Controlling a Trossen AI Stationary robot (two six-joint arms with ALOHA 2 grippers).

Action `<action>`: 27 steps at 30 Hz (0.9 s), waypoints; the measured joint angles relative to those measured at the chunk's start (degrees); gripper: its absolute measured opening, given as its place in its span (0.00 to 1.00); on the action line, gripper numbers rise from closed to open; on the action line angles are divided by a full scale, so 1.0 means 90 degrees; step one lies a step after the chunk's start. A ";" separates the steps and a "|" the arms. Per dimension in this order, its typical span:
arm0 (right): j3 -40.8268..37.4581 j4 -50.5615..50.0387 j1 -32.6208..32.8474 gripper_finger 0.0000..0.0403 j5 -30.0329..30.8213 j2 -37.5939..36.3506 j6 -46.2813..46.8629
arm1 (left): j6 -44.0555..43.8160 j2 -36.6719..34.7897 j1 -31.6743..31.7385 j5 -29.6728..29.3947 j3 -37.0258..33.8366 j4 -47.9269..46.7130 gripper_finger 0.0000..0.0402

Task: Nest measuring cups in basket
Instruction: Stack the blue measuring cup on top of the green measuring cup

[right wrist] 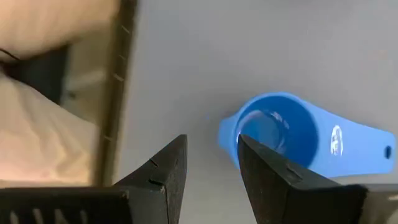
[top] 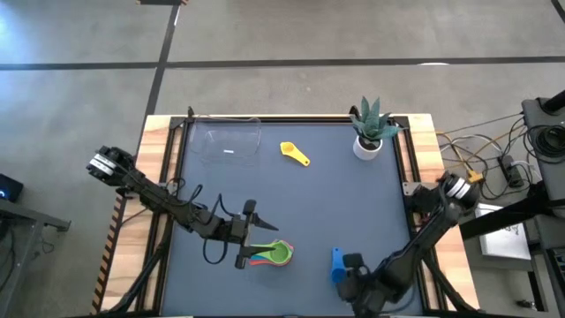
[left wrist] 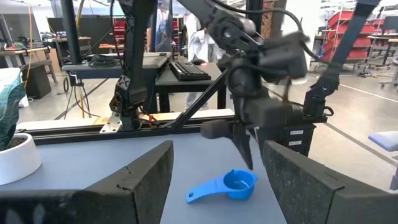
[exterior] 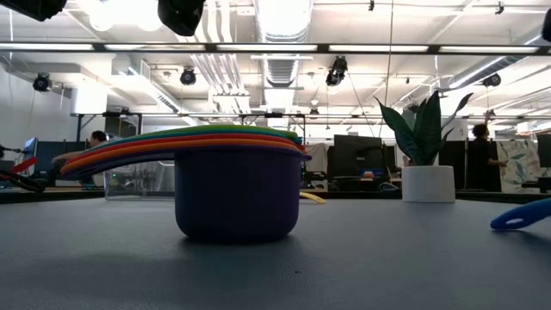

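Blue cup: the small blue plastic scoop-shaped measuring cup is lying on the dark grey counter at about 5 o'clock, near the front edge, bowl mouth facing up.
Blue cup axis: in the high view its long axis is running roughly 12 to 6 o'clock; I cannot tell from that view which end is the handle. The right wrist view is showing the round bowl nearest the fingers and the flat handle trailing away.
Handling: judged light, stiff and smooth, so it is likely sliding or tipping if nudged. The bowl rim looks the best hold, one finger inside and one outside.
Right pincer: the right pincer is hanging just over the cup, fingers spread, one fingertip over the bowl's near rim, pinching nothing.
Nested stack: the purple plastic cup with orange, red and green cups nested in it is sitting at about 6 o'clock, handles pointing toward 9 o'clock.
Left pincer: the left pincer is hanging high over the stack's handles, fingers spread and empty.
Yellow cup: the yellow plastic cup is lying at about 12 o'clock, handle pointing toward 4 o'clock.
Basket: the clear rectangular plastic basket is standing at about 11 o'clock, with no cup seen inside.
Progress: judged partway, nesting begun outside the basket.
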 joint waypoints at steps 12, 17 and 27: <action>0.0833 -0.1591 -0.0025 0.33 -0.0030 0.1282 -0.0229 | -0.0098 0.0002 -0.0001 0.0000 -0.0002 -0.0010 0.58; 0.0797 -0.1657 -0.0025 0.28 0.0064 0.1140 -0.0244 | -0.0141 0.0002 -0.0001 0.0000 -0.0002 -0.0012 0.58; 0.0796 -0.1670 -0.0028 0.03 0.0696 0.0599 -0.0750 | -0.0263 0.0002 0.0001 0.0000 -0.0002 -0.0073 0.58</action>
